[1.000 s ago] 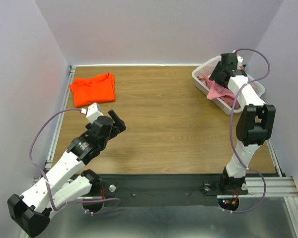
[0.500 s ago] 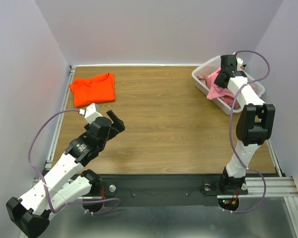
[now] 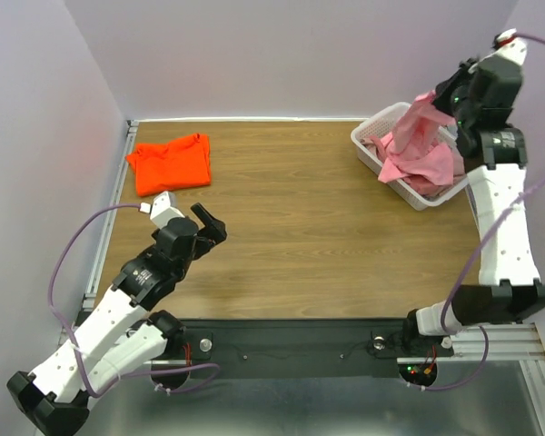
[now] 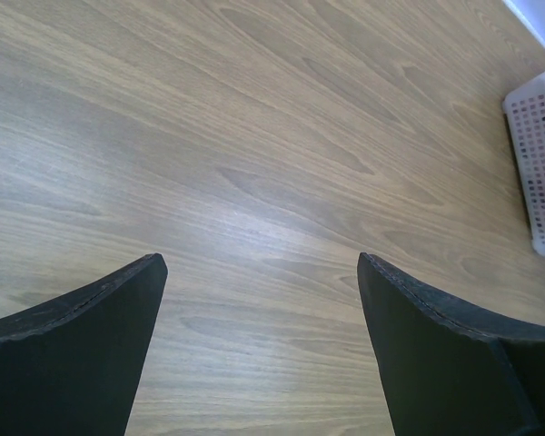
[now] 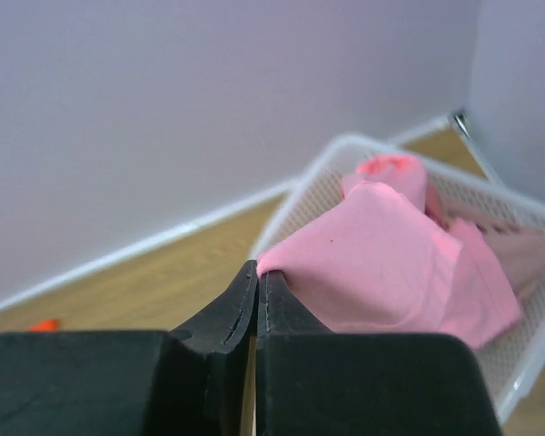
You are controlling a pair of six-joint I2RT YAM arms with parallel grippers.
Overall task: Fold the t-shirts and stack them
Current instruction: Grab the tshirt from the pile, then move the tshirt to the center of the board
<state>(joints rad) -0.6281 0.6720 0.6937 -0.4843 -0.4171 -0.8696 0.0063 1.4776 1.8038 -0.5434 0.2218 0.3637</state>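
While the right fingers (image 5: 254,289) are pinched together on a fold of the soft bubblegum-pink cotton t-shirt (image 3: 416,123), holding it high above the white slatted plastic basket (image 3: 371,145) at about two o'clock on the wooden desk (image 3: 300,200), the step in hand looks to be drawing that shirt clear of the pile. Its lower part drapes into the basket against the dusty-rose shirts (image 3: 431,171) heaped there. The lift should therefore run straight up and slowly until the hem hangs free, since a quick sideways pull could drag a neighbour over the rim or tip the light basket. The pinch seems to take only a fold, and cotton slips, so the grip must be firm through the carry. The shirt should then travel to the middle of the desk and go down trailing edge first, so that it spreads rather than bunches. The left fingers (image 3: 209,221) stand wide apart, holding nothing, well above the desk near eight o'clock, well placed to catch a free corner and flatten it. The bright orange t-shirt (image 3: 170,163) lies flat and roughly folded at ten o'clock, well apart from the basket, a likely base for the stack.
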